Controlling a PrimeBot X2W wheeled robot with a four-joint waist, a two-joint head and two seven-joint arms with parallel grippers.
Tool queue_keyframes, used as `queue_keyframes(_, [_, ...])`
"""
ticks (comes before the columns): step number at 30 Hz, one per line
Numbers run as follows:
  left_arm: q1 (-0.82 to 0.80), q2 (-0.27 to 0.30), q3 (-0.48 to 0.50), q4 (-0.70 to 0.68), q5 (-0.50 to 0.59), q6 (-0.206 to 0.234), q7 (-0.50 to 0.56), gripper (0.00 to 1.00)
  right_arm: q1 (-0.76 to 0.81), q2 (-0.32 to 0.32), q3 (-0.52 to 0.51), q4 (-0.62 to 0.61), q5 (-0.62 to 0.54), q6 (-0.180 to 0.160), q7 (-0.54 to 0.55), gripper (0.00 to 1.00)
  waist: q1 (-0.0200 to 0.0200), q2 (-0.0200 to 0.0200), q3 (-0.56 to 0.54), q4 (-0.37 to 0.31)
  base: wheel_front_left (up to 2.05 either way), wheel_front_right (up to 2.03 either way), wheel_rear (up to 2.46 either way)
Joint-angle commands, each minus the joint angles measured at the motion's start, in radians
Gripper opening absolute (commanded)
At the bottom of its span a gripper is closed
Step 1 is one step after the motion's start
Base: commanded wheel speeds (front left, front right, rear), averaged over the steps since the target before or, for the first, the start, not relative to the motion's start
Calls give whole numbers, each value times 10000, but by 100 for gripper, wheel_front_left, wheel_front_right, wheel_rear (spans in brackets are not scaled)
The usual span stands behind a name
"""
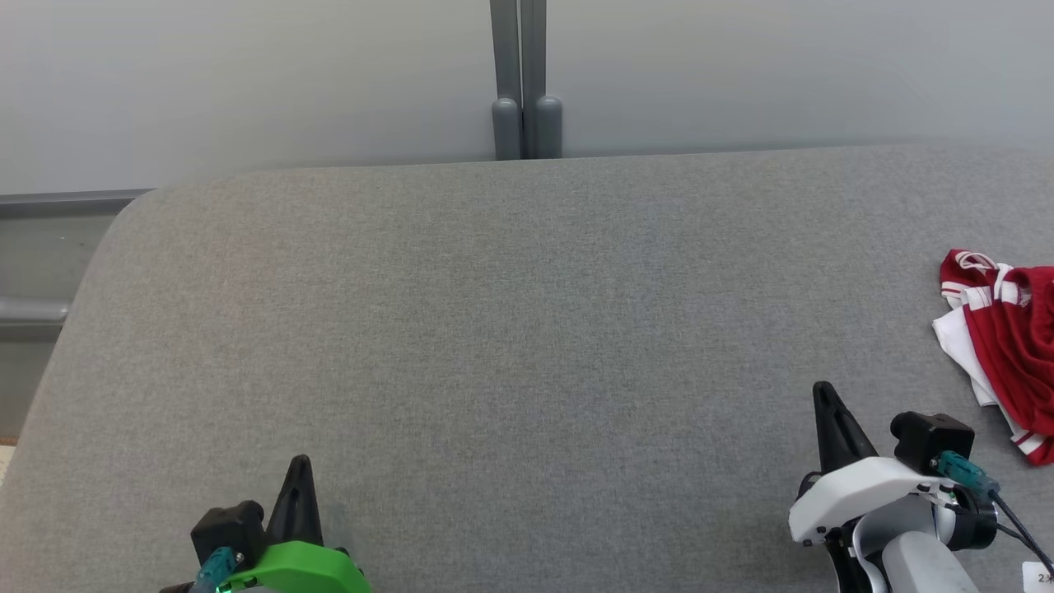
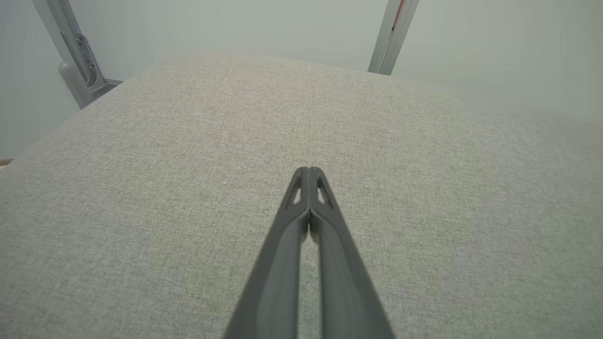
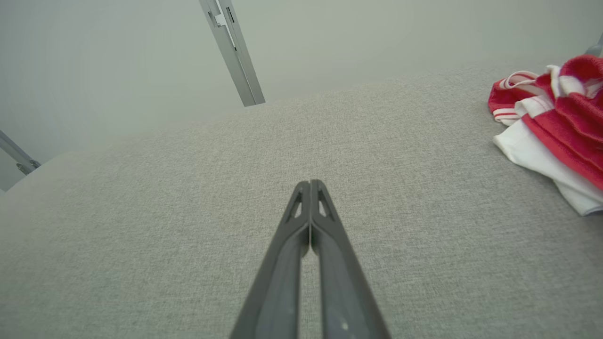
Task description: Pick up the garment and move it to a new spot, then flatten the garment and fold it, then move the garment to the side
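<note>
The garment (image 1: 1007, 342) is a crumpled red and white piece lying at the far right of the grey padded table (image 1: 510, 329), cut off by the picture's edge. It also lies at the upper right of the right wrist view, garment (image 3: 556, 122). My right gripper (image 1: 823, 394) hovers near the front right, left of and nearer than the garment, shut with nothing in it, fingertips together (image 3: 309, 184). My left gripper (image 1: 300, 463) is at the front left, far from the garment, shut and empty (image 2: 308, 170).
The table's rounded far left corner (image 1: 140, 206) drops off to the floor side. Grey upright posts (image 1: 520, 82) stand behind the far edge against a pale wall. Metal frame legs (image 2: 77, 56) show beyond the table.
</note>
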Motion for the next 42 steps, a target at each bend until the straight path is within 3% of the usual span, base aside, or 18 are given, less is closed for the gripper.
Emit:
queue_keyframes(1, [-167,14,134,-231,-501,-99,94,0,-145,-38,-52,-269,509,-1,92,0,0,0,0,-5,0,0,0])
queue_keyframes(21, [-357,29,707,-630,-3808,-573,948,0,45,-66,-208,-847,3960,-3,902,0,0,0,-12,-53,0,0,0])
queue_keyframes(42, [-516,44,1200,-948,-6585,-989,1678,0,161,-91,-385,-1283,6870,-5,1633,0,0,0,-25,-105,0,0,0])
